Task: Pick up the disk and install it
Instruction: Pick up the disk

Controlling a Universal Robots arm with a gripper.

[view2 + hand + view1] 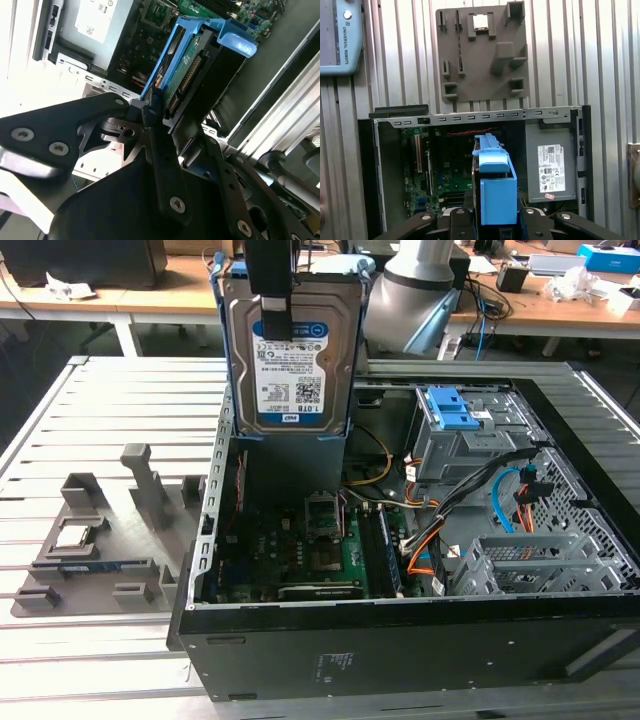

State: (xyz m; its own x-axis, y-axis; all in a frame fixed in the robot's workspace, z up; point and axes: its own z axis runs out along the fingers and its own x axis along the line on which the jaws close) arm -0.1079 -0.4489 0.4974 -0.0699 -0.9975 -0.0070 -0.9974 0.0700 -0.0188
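Exterior view: the gripper (274,315), jaws clamped on the disk (300,380), holds it upright above the far edge of the open computer case (400,650), seemingly high enough to clear its walls.

PC case (205,540) lies open-side-up on slatted worktop (110,400). The disk (290,360), clamped in the tool (276,315), hangs upright above the opening. Under it, the well over the mainboard (310,545) is the widest free room. On the exterior view's right, a tall grey drive bay (450,450) w/ blue latch (455,410) blocks the way. Cables (508,490) cross betw. the bay and a lower metal cage (530,565), crowding that side. Outside the case, on the exterior view's left, a grey fixture plate (90,550) w/ upright posts interrupts the flat slats.
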